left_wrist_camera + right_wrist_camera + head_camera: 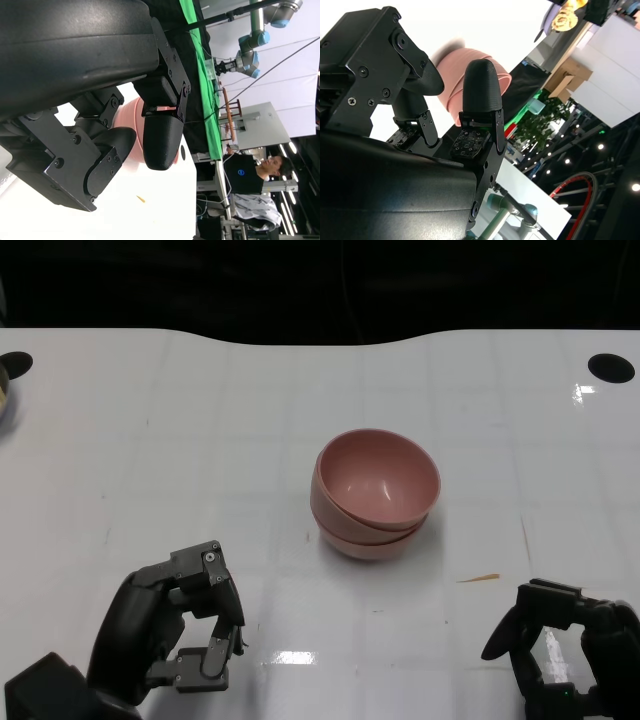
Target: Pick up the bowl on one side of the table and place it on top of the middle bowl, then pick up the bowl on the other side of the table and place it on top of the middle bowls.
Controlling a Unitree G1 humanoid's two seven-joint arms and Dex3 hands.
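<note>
At the centre of the white worktop in the head view, the pink bowl stack is sitting nested, with at least two rims showing; no bowl is showing at either side, so the stacking is judged complete or nearly so. The left hand is resting low with fingers curled in and gripping nothing. The right hand is also holding nothing, its fingers nearly closed.

In the left wrist view, the fingers are framing the stack without touching it; a person is standing in the background.

In the right wrist view, the stack is showing beyond the empty fingers. No legible writing is appearing anywhere.
</note>
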